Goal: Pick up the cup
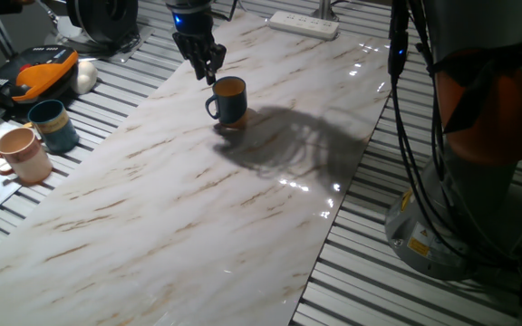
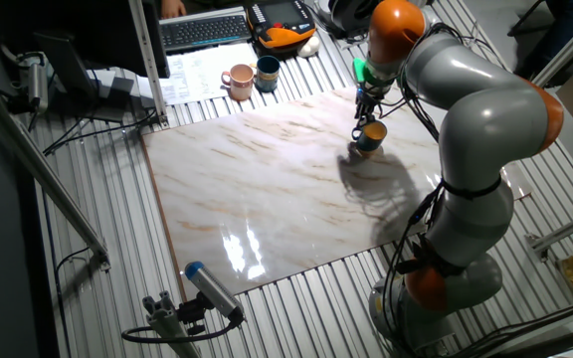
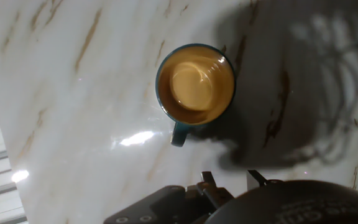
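cup (image 1: pixel 229 100): navy, orange-tan inside, upright on marble table (image 1: pixel 198 208), well apart from teal mug (image 1: pixel 53 124) + pinkish mug (image 1: pixel 21 154).
gripper (image 1: pixel 211 72): well above cup rim, off to its handle side; empty.
jaws: part open.
do it well: straddle one wall opp. the handle (image 3: pixel 179 133), drop straight, close firmly, lift w/o tipping.
writing: none readable.

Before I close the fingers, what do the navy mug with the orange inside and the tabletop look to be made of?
The navy mug with the orange-tan inside looks like glazed ceramic: its inner wall shines. The white veined tabletop looks like polished marble or a marble-look laminate; brown veins and lamp glare show, so likely slick.
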`<act>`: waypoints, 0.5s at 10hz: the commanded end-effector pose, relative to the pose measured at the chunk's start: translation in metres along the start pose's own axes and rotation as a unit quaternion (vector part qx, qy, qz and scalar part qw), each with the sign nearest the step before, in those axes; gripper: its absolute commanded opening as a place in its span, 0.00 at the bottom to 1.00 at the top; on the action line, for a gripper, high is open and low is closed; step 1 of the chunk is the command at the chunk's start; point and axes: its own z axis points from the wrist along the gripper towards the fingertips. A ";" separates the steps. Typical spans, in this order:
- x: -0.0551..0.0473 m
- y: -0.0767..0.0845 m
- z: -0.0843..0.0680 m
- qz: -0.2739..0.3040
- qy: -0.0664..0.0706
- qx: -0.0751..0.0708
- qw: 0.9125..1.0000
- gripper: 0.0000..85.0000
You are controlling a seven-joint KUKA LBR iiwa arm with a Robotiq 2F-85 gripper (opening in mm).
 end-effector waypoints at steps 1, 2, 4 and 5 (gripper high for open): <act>0.000 0.000 0.000 -0.003 -0.001 0.000 1.000 0.40; 0.000 0.000 0.000 -0.003 -0.002 0.002 1.000 0.20; 0.000 0.000 0.000 -0.007 0.007 -0.008 1.000 0.00; 0.000 0.000 0.000 -0.006 0.005 -0.005 1.000 0.00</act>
